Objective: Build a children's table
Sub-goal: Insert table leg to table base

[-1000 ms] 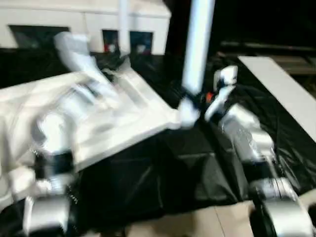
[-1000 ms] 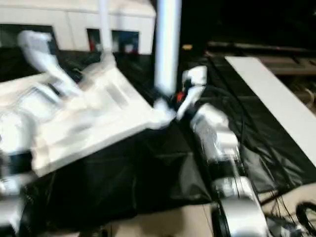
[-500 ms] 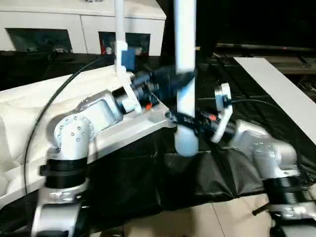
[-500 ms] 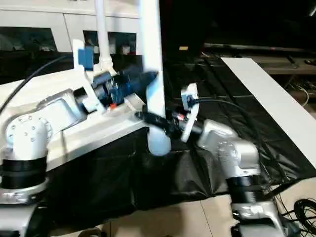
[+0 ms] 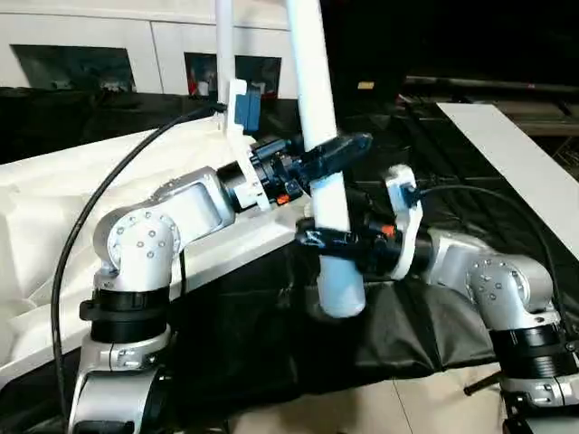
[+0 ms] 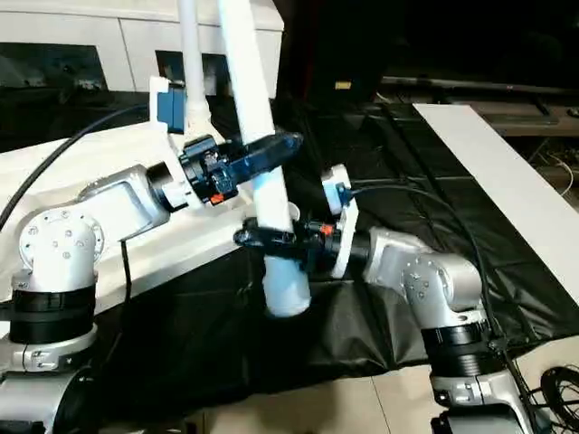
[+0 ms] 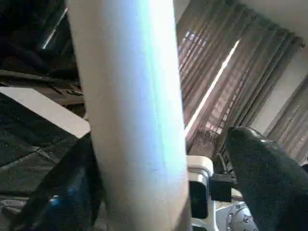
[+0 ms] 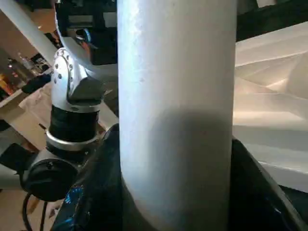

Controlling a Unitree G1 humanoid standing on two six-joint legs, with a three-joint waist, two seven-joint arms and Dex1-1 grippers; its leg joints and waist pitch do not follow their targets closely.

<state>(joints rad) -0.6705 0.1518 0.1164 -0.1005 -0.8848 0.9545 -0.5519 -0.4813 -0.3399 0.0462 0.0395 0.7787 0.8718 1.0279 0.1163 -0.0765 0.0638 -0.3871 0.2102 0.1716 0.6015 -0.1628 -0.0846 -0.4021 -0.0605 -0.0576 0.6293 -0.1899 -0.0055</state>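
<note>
A long white leg (image 5: 312, 81) stands nearly upright in the air, its top leaning to the left and its thick end (image 5: 341, 294) hanging over the black sheet. My right gripper (image 5: 314, 240) is shut on it low down, both fingers pressed against the leg (image 8: 175, 96). Higher up, my left gripper (image 5: 340, 152) straddles the leg (image 7: 130, 110), open, with a gap showing beside one finger (image 7: 262, 187). The white tabletop (image 5: 54, 208) lies underside up on the left. Another leg (image 5: 223, 54) stands upright at its far corner.
A white cabinet (image 5: 90, 36) with dark doors runs along the back. On the right lies a long white board (image 5: 516, 154). A crumpled black sheet (image 5: 271, 344) covers the ground under the arms, with pale floor (image 5: 380, 411) at its near edge.
The left arm swung over from the tabletop and its fingers now reach around the leg. The leg's top has tipped to the left. The right gripper kept its hold.
</note>
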